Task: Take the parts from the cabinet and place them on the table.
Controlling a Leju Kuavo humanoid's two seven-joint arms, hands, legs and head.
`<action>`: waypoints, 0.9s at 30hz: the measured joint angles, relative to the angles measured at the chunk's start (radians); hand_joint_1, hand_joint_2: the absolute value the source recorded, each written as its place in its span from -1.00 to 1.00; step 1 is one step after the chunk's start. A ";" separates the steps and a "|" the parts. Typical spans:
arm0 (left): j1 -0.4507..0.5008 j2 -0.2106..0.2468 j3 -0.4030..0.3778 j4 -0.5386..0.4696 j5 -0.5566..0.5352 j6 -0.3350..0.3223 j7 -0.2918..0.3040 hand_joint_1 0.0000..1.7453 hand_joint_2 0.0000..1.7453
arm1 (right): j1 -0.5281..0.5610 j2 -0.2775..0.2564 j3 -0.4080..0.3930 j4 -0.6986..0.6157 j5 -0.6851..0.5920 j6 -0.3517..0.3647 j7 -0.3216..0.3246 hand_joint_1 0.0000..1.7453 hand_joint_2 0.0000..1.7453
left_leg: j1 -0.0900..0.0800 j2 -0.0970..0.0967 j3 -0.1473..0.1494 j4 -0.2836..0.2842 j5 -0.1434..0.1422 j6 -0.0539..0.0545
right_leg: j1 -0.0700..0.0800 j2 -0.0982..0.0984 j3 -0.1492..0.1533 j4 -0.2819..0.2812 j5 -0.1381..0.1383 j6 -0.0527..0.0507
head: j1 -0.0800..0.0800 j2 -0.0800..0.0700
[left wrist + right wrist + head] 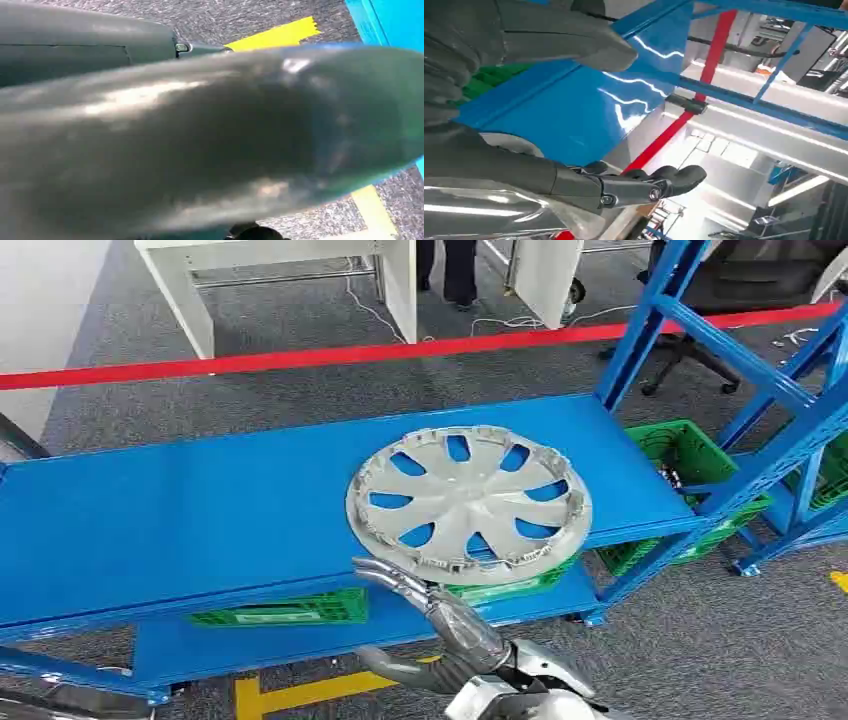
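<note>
A silver hubcap [468, 502] with several spokes lies flat on the blue shelf [200, 510] of the cabinet, its near rim at the shelf's front edge. My right hand [430, 625] reaches up from below. Its fingers [385, 575] are stretched out at the hubcap's near rim and the thumb [395, 667] hangs apart below the shelf edge. In the right wrist view the fingers [649, 186] lie along a shiny silver surface [479, 212], with the thumb [574, 35] spread wide and nothing held between them. A blurred dark grey part of my left hand [90, 45] shows over the floor.
Green crates [290, 608] [690, 455] sit on the lower shelf and at the right. Blue rack uprights [770, 455] rise on the right. A red tape [300, 358] runs behind the cabinet, with white table legs [190, 295], a person's legs [458, 270] and an office chair beyond. A yellow line [300, 695] marks the floor.
</note>
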 joint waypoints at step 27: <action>-0.011 0.014 -0.031 0.001 0.024 -0.079 0.076 -1.00 -1.00 | -0.016 -0.001 0.012 0.139 1.111 -0.477 0.347 -1.00 1.00 | 0.000 0.000 0.000 0.000 0.000 0.000 | 0.000 0.000 0.000 0.000 0.000 0.000 | 0.000 0.000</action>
